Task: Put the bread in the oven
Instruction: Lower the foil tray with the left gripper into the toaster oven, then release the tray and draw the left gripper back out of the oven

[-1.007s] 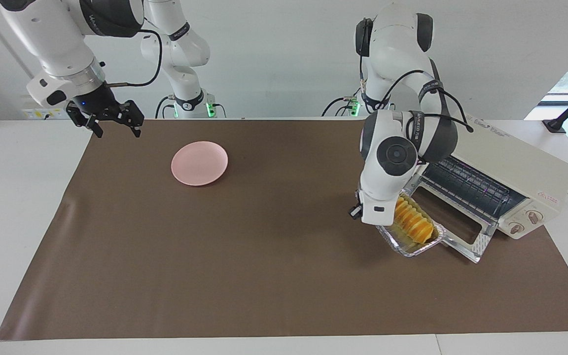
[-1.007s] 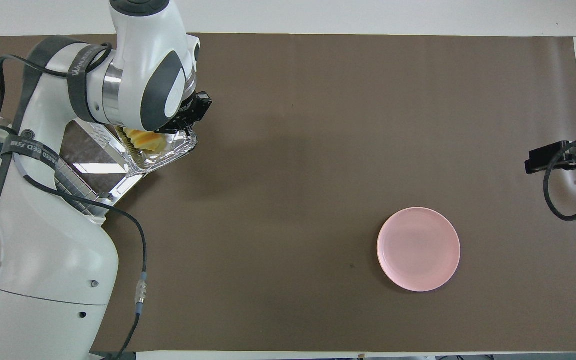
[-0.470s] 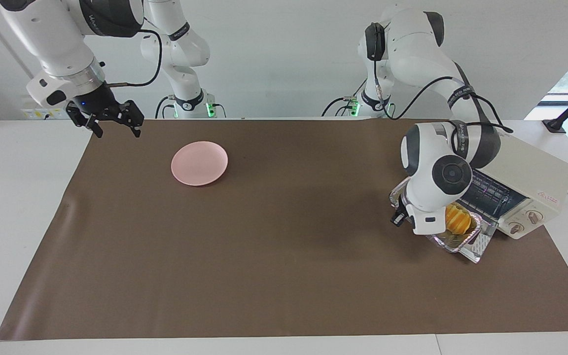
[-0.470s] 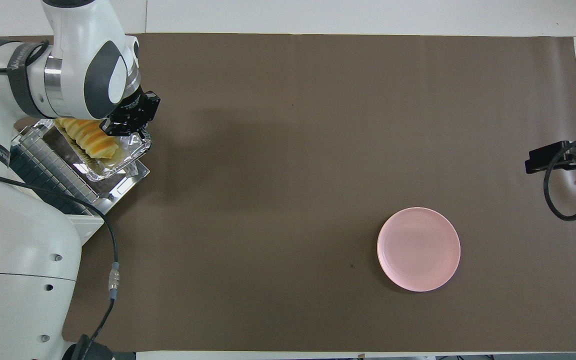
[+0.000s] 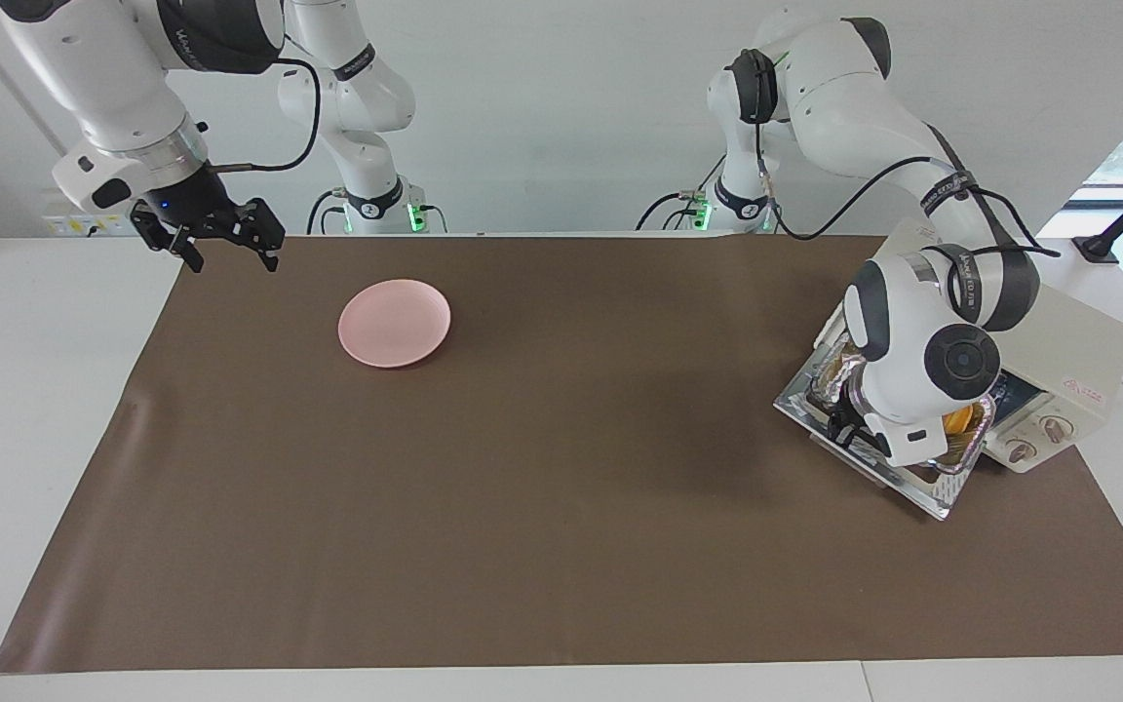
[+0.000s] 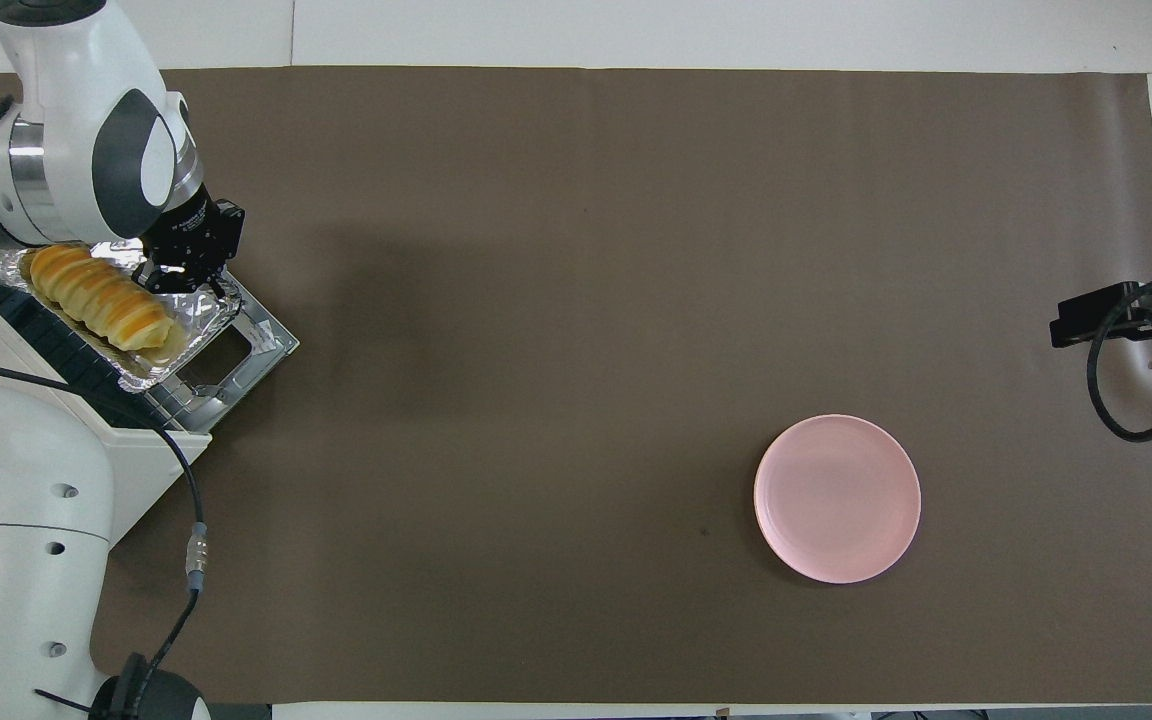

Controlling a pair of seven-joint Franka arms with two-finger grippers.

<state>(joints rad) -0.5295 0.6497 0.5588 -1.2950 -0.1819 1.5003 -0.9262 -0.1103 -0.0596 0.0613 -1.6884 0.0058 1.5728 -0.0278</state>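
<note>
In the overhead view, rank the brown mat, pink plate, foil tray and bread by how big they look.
Largest to smallest:
1. brown mat, by far the widest.
2. foil tray and pink plate: too alike to rank, since the left arm hides part of the tray, which is also raised.
3. bread, lying in the tray.

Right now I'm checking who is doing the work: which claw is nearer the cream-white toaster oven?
Left. The left claw is at the cream-white toaster oven's open door, gripping the crinkled silver foil tray; the right claw waits at the right arm's end.
</note>
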